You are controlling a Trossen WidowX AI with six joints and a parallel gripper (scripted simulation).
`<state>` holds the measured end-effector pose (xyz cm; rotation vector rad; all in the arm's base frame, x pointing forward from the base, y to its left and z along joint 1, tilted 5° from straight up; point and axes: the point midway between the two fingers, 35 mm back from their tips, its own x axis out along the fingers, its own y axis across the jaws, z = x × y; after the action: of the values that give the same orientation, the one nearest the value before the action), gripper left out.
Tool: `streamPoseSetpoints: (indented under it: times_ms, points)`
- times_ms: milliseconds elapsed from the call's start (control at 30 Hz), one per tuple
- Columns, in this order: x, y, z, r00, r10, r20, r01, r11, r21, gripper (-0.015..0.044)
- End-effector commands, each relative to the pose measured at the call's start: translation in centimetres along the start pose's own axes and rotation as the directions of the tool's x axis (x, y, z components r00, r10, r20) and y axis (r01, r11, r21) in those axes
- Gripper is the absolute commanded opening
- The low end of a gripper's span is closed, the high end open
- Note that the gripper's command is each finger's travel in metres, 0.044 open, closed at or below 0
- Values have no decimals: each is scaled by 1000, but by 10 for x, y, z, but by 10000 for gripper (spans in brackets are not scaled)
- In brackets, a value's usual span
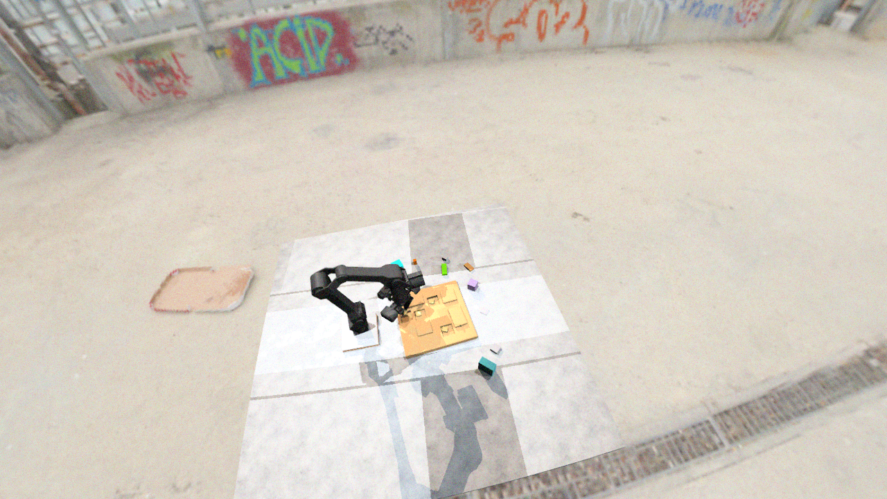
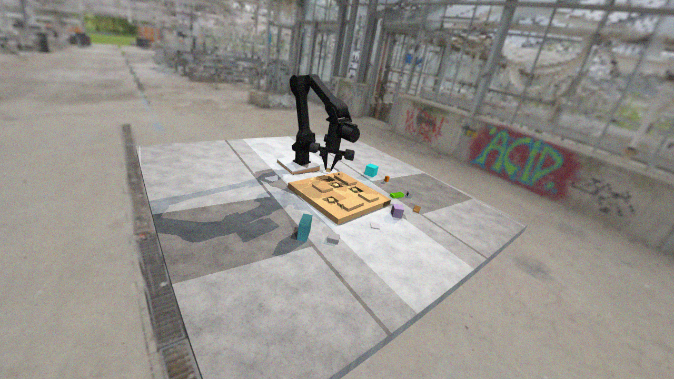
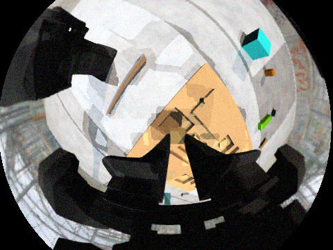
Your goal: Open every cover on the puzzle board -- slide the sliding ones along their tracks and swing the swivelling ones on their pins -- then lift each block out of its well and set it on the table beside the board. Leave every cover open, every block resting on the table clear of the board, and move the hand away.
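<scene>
Puzzle board [image 1: 412, 345] [image 2: 306, 192] [image 3: 208, 77], tan and flat on the worktop [image 2: 358, 301], with the arm's pale base plate [image 1: 360, 343] [image 2: 294, 167] beside it. The claw [image 1: 406, 312] [image 2: 328, 168] [image 3: 177, 136] points down at the board's side nearest that plate, its fingers closed on a small tan block [image 2: 328, 170] [image 3: 177, 137]. The block appears raised above the board's top; whether it overhangs the wood or is already just past the rim, I cannot tell. Its long axis is too small to make out. The relation that matters is the short way from block to rim: the plate-side edge looks nearest, with bare worktop between board and plate, so the coming move probably calls for a little travel outward, then lowering. Coming down too soon could catch the rim. Deeper into the board, away from the plate, three more blocks appear to sit in uncovered wells, and the raised covers seem to stand aside from them. A cyan box [image 1: 397, 263] [image 2: 371, 170] [image 3: 260, 46] stands apart from the board, on the worktop.
</scene>
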<state>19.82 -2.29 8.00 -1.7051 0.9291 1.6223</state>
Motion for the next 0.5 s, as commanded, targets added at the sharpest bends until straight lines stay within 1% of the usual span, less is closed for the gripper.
streamPoseSetpoints:
  times_ms: [0,467]
  points:
    - [-11,-2,-1,1000,-12,-7,12,1000,5,80]
    - [-46,-1,-1,1000,-12,-7,12,1000,5,80]
